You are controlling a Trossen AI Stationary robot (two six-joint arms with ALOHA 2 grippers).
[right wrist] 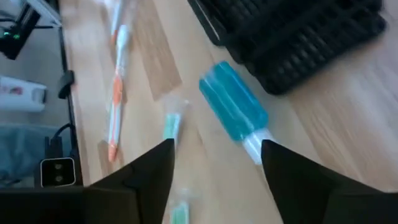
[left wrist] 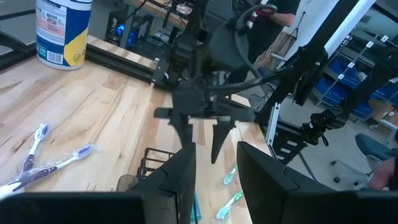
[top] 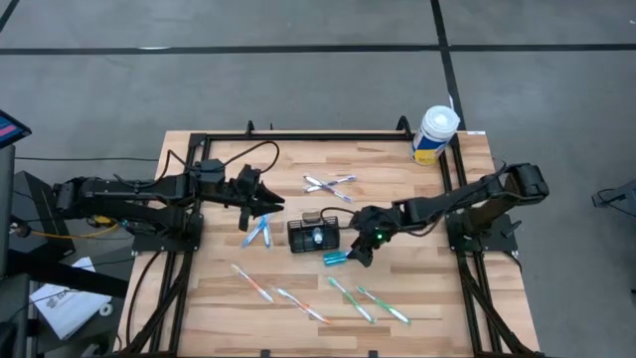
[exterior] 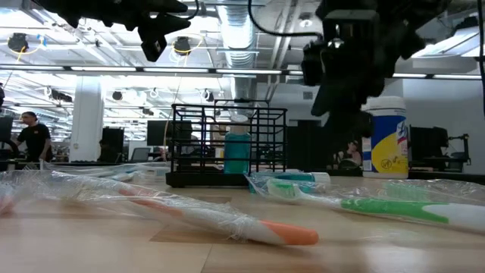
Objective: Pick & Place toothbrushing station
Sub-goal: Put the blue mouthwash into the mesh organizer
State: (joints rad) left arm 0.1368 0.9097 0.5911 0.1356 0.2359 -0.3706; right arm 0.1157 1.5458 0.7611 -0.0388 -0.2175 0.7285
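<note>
Left arm extends from the left side toward centre, raised above the counter; left gripper (top: pixel 266 204) has its fingers (left wrist: pixel 180 180) parted, nothing between them. Right arm reaches in from the right, wrist angled down; right gripper (top: pixel 360 251) sits low, fingers (right wrist: pixel 149 171) spread apart, empty.

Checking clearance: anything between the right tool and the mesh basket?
High view: only the blue tube lies there, beside the basket, under the open right tool.
</note>
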